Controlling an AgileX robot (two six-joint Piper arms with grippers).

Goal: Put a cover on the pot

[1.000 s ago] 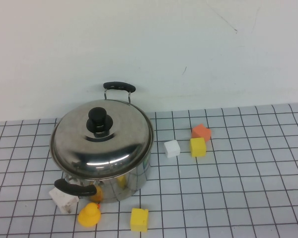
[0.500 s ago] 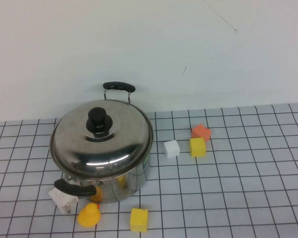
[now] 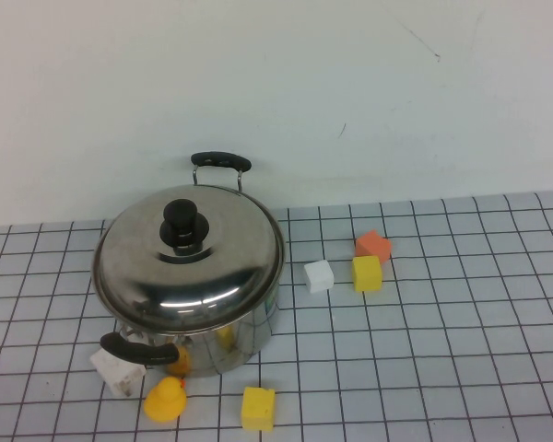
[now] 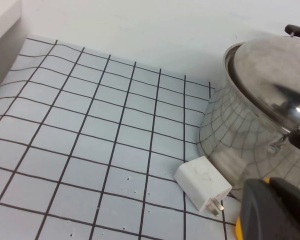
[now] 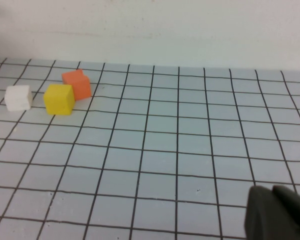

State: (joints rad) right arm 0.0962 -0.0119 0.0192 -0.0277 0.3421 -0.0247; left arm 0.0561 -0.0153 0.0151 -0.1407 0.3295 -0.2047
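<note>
since the domed lid (image 3: 189, 262) already sits on the pot (image 3: 223, 343) at the worktop's (image 3: 442, 350) near left, little remains. polished steel looks heavy, stiff, slippery; take the black knob (image 3: 184, 221). left gripper (image 4: 270, 210) beside the pot, right gripper (image 5: 277, 215) well right: both closed.

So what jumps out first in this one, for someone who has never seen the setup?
The big shiny pot on the left of the gridded mat, its domed lid already seated on it. Next, the bright bits: a yellow duck and yellow block in front of it, and white, yellow and orange blocks clustered to its right. Neither gripper appears in the high view; each wrist view shows only a dark gripper part at its edge.
</note>
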